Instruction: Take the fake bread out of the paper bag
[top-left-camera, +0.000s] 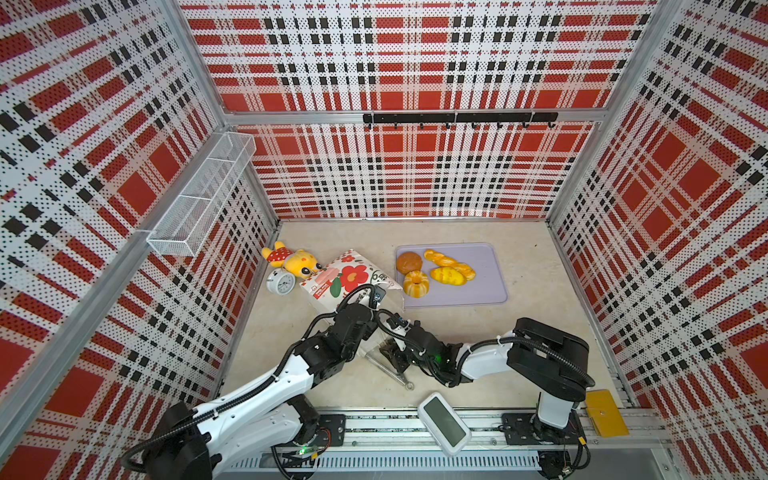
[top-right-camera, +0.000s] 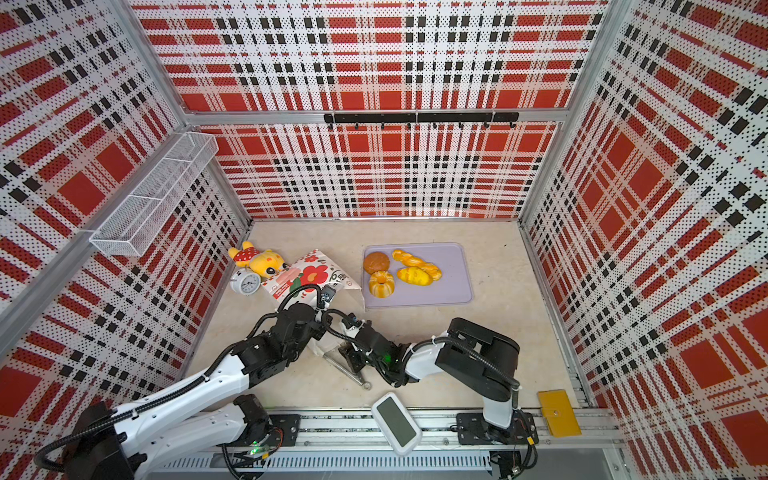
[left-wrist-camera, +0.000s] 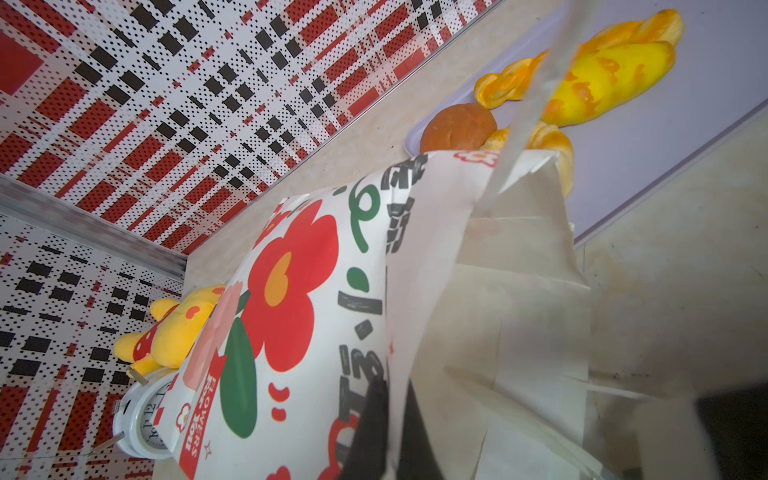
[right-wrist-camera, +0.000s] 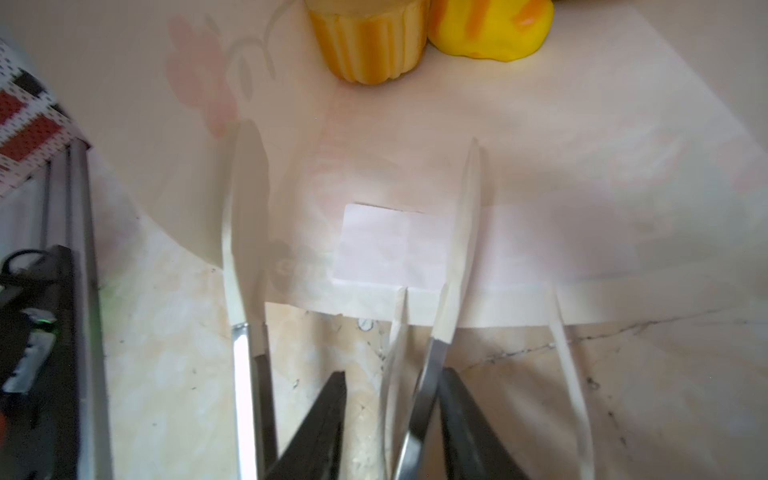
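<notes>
Right fingers gape slightly around one tongs arm; left fingers pinch the paper bag.

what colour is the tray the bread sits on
Plain pale lilac, no pattern. The tray shows best in a top view.

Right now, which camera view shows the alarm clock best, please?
Both top views: the white alarm clock shows whole, dial visible, beside the paper bag. The left wrist view shows it partly behind the bag; the right wrist view, not at all.
</notes>
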